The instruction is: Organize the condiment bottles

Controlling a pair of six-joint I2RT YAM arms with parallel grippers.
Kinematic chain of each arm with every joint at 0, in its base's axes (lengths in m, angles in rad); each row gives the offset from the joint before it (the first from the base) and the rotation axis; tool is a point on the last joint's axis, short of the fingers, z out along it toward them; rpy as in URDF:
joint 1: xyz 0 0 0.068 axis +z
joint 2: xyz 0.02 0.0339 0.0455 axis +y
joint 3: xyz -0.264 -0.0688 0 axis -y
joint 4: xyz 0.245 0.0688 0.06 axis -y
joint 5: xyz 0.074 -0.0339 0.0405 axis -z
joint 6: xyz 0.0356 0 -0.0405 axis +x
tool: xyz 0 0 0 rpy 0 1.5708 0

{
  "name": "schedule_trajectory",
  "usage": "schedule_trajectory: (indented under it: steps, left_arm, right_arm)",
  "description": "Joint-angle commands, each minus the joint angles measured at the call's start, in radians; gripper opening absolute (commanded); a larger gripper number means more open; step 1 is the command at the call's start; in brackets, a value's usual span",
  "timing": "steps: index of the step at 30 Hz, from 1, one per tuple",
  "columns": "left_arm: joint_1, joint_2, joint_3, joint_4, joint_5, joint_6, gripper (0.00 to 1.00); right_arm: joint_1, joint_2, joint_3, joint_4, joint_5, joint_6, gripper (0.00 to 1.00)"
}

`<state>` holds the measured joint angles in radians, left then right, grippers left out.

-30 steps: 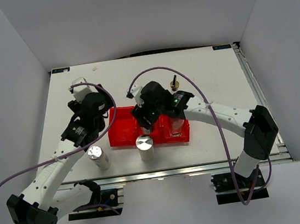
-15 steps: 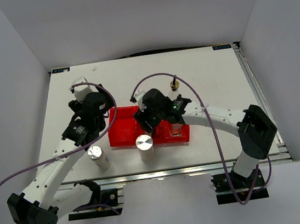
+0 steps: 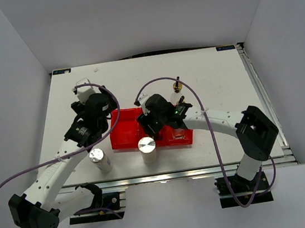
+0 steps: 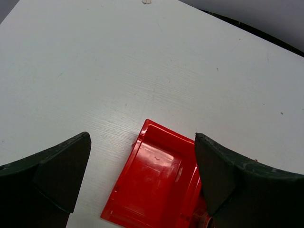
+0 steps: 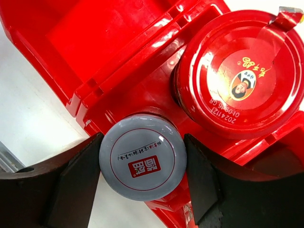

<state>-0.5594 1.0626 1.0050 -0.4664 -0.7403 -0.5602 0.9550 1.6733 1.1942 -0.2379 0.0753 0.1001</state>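
Standing on a white table [image 3: 221, 82] inside pale walls [image 3: 129, 21]: one red tray [image 3: 123, 137], three compartments.
- Left compartment: bare.
- Middle compartment: red-lidded dark jar [image 5: 240, 71]. Just beside it is the short silver-lidded jar [image 5: 142, 161], its lid clamped between the part-spread fingers of the right gripper [image 5: 141, 176].
- Right compartment: first glass bottle [image 3: 179, 129].
- Right compartment, behind the first: second glass bottle [image 3: 178, 88].
- Table in front of the tray: left silver cylinder [image 3: 100, 159] and right silver cylinder [image 3: 148, 150], both upright.
- Left gripper [image 4: 141, 147]: spread wide, holding nothing, above the tray's left end.
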Motion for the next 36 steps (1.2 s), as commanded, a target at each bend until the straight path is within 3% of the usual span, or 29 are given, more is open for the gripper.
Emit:
schedule_trajectory:
  steps: [1,23,36]
  left_arm:
    - [0.003,-0.004,0.007,0.003,0.015,-0.001,0.98]
    - [0.003,0.004,0.033,-0.031,0.061,-0.024,0.98]
    - [0.003,0.004,0.026,-0.044,0.056,-0.029,0.98]
  right_arm:
    - [0.004,-0.015,0.011,0.081,-0.011,0.039,0.39]
    - [0.005,-0.124,0.018,0.051,0.041,0.061,0.68]
    - [0.005,-0.083,-0.013,0.066,0.018,0.085,0.69]
